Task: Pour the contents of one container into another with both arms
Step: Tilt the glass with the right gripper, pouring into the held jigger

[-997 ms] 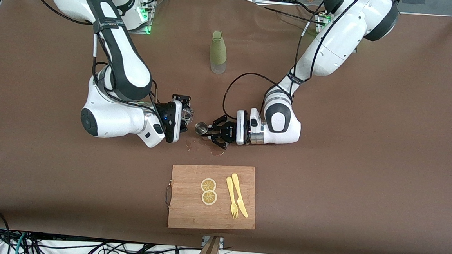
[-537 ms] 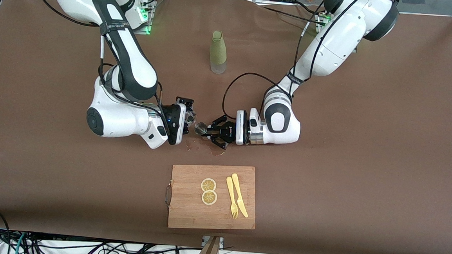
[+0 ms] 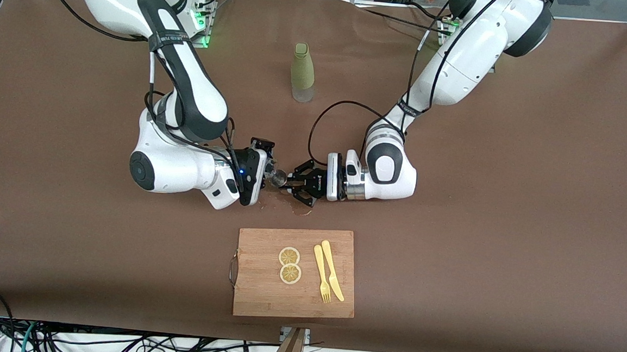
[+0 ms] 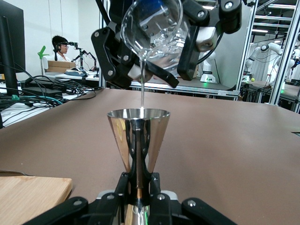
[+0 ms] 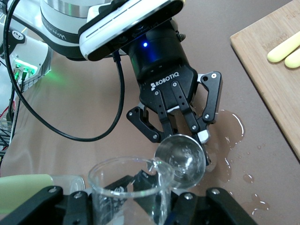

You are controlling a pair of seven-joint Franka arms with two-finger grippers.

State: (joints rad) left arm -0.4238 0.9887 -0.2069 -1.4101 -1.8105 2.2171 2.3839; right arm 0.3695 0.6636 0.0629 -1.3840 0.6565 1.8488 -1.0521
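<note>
- Left wrist view: our left gripper clamps the upright steel jigger, lower centre.
- Our right gripper grips the tilted glass beaker directly above, stream entering.

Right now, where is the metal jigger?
The metal jigger is upright in the left gripper, over wet cloth, under the right gripper's tilted glass beaker.

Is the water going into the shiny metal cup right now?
Yes, in the left wrist view a thin stream falls from the tilted glass beaker, held by the right gripper, into the metal jigger held by the left gripper.
</note>
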